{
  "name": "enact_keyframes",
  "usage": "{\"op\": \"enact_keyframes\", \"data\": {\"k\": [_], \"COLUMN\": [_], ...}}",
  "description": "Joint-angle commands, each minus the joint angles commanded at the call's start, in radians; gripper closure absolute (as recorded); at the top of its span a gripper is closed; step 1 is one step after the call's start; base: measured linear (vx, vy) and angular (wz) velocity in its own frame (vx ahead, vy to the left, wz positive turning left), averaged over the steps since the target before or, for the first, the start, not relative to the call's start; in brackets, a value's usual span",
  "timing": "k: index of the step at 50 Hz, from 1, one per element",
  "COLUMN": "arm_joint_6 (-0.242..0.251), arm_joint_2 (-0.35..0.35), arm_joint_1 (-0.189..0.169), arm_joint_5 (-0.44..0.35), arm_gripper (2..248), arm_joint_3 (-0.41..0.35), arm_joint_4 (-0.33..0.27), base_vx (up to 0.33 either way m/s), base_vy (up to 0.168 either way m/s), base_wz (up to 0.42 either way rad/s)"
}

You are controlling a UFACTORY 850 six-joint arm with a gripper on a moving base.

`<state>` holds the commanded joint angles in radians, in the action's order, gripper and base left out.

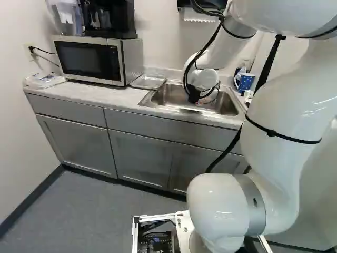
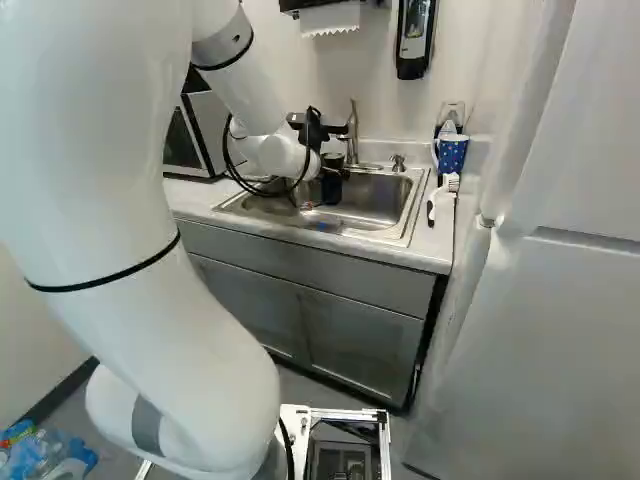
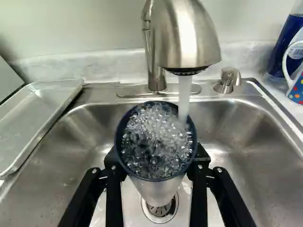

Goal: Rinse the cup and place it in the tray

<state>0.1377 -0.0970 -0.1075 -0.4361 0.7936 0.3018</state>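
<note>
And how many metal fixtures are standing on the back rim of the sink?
2. One is the faucet, with its water running into the held cup. The other is the small pump, between the faucet and the dotted mug.

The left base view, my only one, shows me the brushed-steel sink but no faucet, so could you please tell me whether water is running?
Observer: Yes; in the wrist view a stream falls from the curved, brushed-metal faucet into the silvery cup with a dark blue rim.

Operator: Thank you; would you say the cup is properly gripped?

Observer: The black two-fingered gripper is closed on it, one finger on each side.

Operator: And could you please tell me how full it looks?

Observer: Bubbling water fills much of its mouth, though the froth hides the exact level.
</note>
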Motion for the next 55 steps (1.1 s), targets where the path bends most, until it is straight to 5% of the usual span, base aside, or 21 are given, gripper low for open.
{"op": "enact_keyframes", "data": {"k": [55], "arm_joint_6": [0.000], "arm_joint_2": [0.025], "arm_joint_1": [0.140], "arm_joint_5": [0.000], "arm_gripper": [124], "arm_joint_3": [-0.019], "arm_joint_4": [0.000], "base_vx": [0.000], "base_vy": [0.000], "base_wz": [0.000]}}
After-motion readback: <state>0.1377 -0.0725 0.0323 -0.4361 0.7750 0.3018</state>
